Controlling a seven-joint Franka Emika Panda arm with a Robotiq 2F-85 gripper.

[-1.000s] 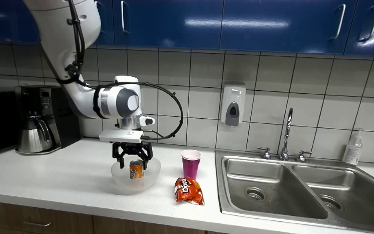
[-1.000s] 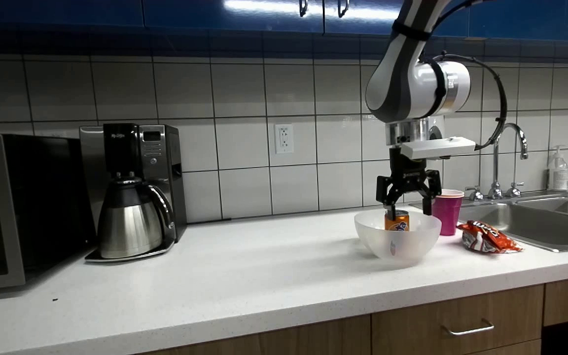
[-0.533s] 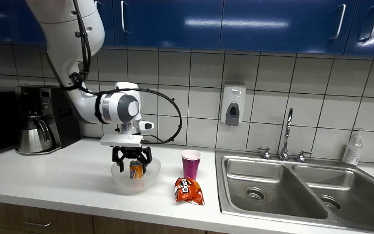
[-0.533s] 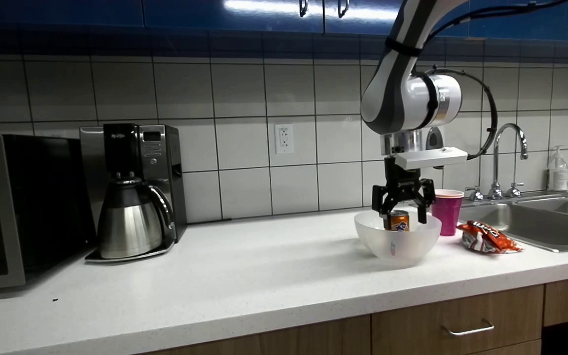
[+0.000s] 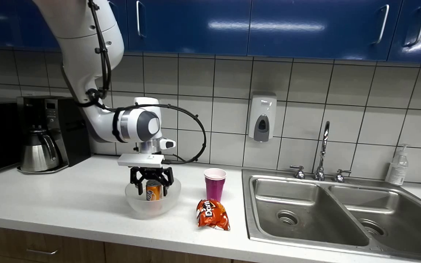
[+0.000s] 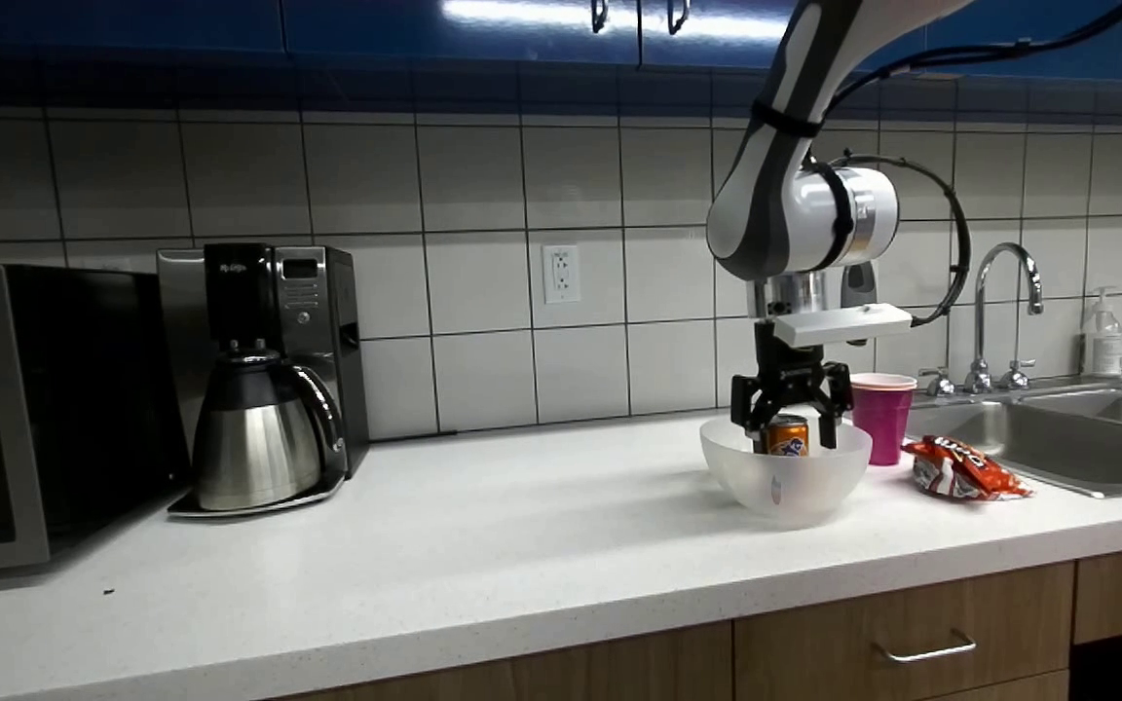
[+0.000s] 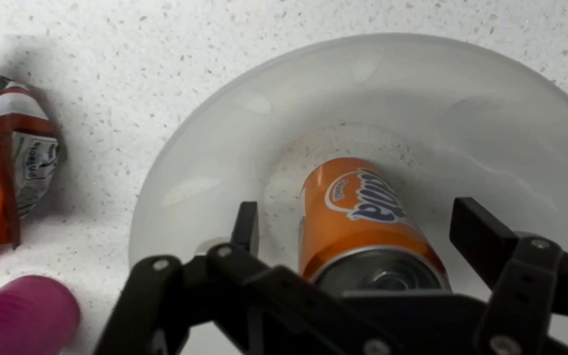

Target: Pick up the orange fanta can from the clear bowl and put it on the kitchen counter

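The orange Fanta can (image 5: 154, 192) stands upright in the clear, frosted bowl; it also shows in an exterior view (image 6: 788, 440) and the wrist view (image 7: 353, 217). The bowl (image 5: 135, 204) rests on the white kitchen counter (image 5: 68, 201) and shows in an exterior view (image 6: 785, 495) and the wrist view (image 7: 200, 153). My gripper (image 5: 152, 192) points down into the bowl, open, with one finger on each side of the can. In the wrist view the gripper (image 7: 355, 219) shows a gap between each finger and the can. The gripper's body hides part of the can's top.
A purple cup (image 5: 215, 186) and a red chip bag (image 5: 212, 215) stand beside the bowl, toward the sink (image 5: 246, 208). A coffee maker (image 6: 269, 389) and a microwave (image 6: 55, 409) stand at the other end of the counter. Blue cabinets (image 5: 196, 25) hang above.
My gripper has moved down, and its open fingers are now lower around the can. The can, the bowl and the other things have not moved.
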